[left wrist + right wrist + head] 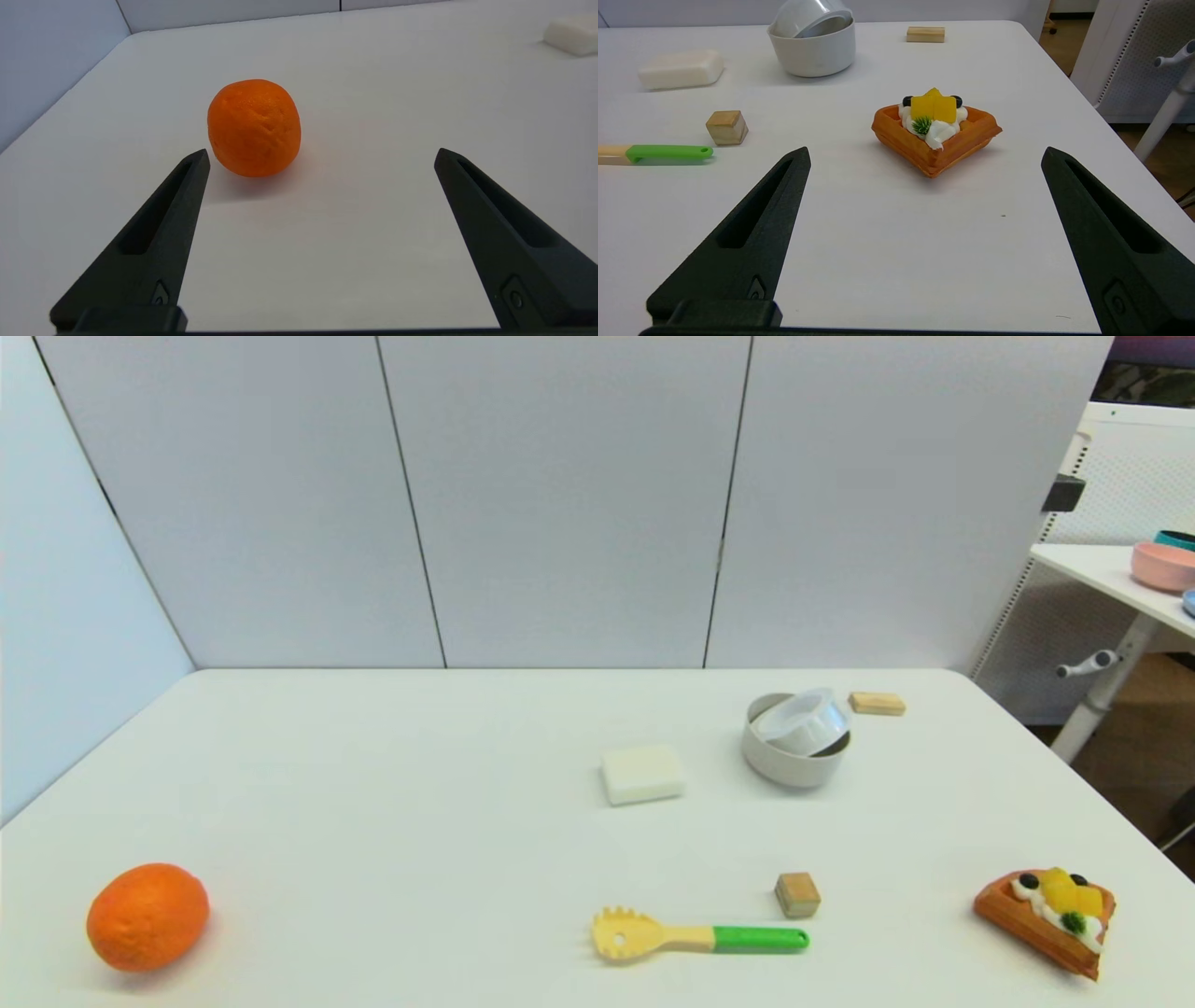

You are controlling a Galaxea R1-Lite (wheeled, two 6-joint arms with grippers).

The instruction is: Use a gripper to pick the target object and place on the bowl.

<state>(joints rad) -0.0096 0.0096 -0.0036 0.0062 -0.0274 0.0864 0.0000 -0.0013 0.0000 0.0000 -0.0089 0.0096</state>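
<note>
The white ringed round container [805, 720] lies tilted inside the beige-grey bowl [792, 762] at the far right of the table; its rim leans on the bowl's edge. Both also show in the right wrist view, the container [809, 17] in the bowl [817, 51]. My left gripper [321, 156] is open and empty near the table's front left, close to an orange. My right gripper [925, 154] is open and empty near the front right, facing a waffle toy. Neither gripper shows in the head view.
On the table: an orange [147, 916], a white square block [641, 774], a small wooden cube [797, 894], a yellow spatula with green handle [695, 936], a waffle toy [1050, 905], a flat wooden block [877, 703]. A side table with a pink bowl [1162, 566] stands right.
</note>
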